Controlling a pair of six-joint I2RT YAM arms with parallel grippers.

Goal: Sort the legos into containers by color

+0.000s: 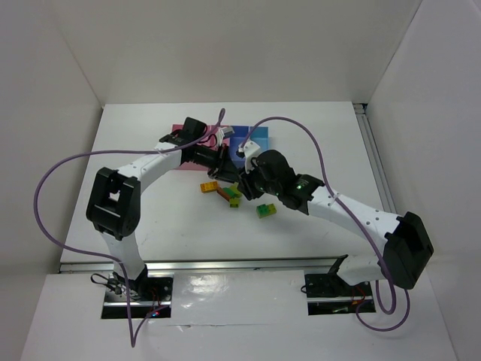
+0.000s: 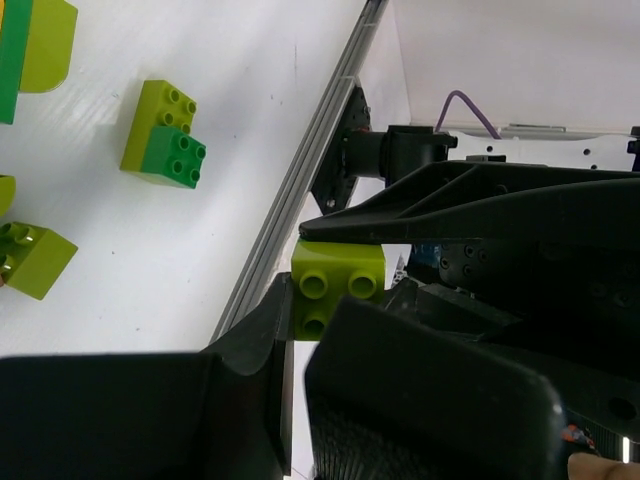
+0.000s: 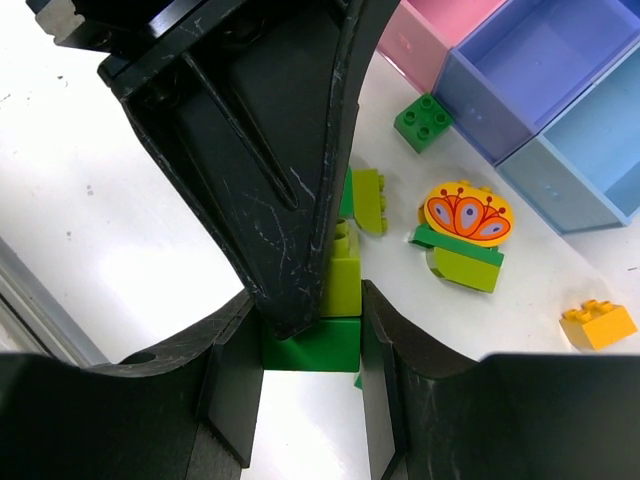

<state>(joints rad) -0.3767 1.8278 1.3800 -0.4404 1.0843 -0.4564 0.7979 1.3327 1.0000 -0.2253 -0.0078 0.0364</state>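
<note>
Left tool (image 2: 298, 262) clamps yellow-green lego (image 2: 340, 285); white table (image 1: 316, 135), white walls (image 1: 225, 45).

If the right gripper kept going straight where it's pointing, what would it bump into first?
The stacked brick, yellow-green on green, sitting between the fingers of the right gripper. It's so close I can't tell if they touch it. Under it is the white table.
</note>
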